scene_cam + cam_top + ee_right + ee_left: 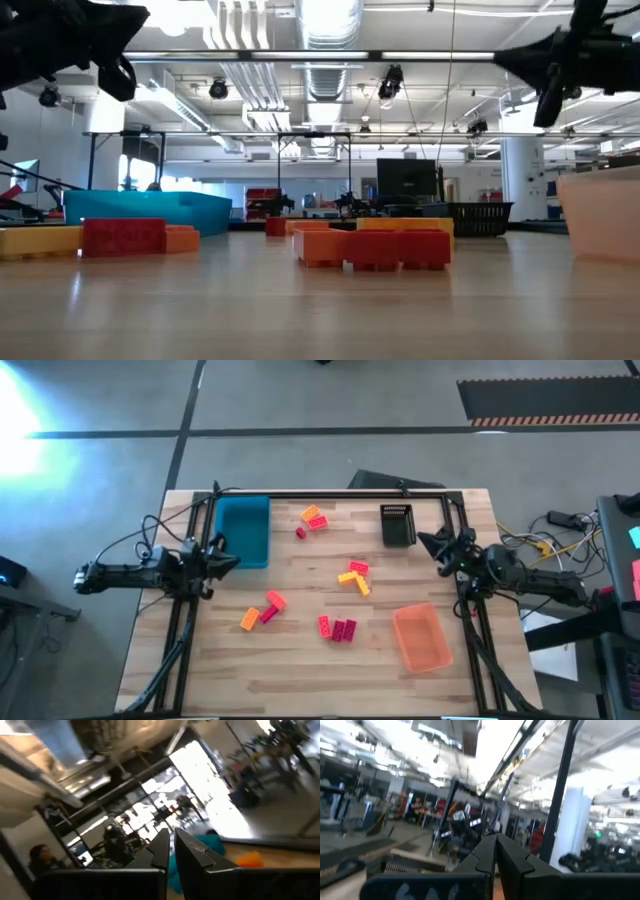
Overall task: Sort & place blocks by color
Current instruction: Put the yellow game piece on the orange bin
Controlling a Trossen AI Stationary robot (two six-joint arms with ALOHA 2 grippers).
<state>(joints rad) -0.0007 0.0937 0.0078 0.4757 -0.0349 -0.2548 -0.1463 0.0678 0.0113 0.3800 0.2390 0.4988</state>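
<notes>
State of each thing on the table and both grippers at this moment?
blocks: loose in clusters on the table, none in a tray
blue tray: upright, empty
black tray: upright, contents unclear
orange tray: upright, empty
left gripper: raised, fingers shut, empty
right gripper: raised, fingers shut, empty

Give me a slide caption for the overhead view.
Red and orange blocks scattered on the wooden table among blue, black and orange trays; both arms moving at sides.
</notes>
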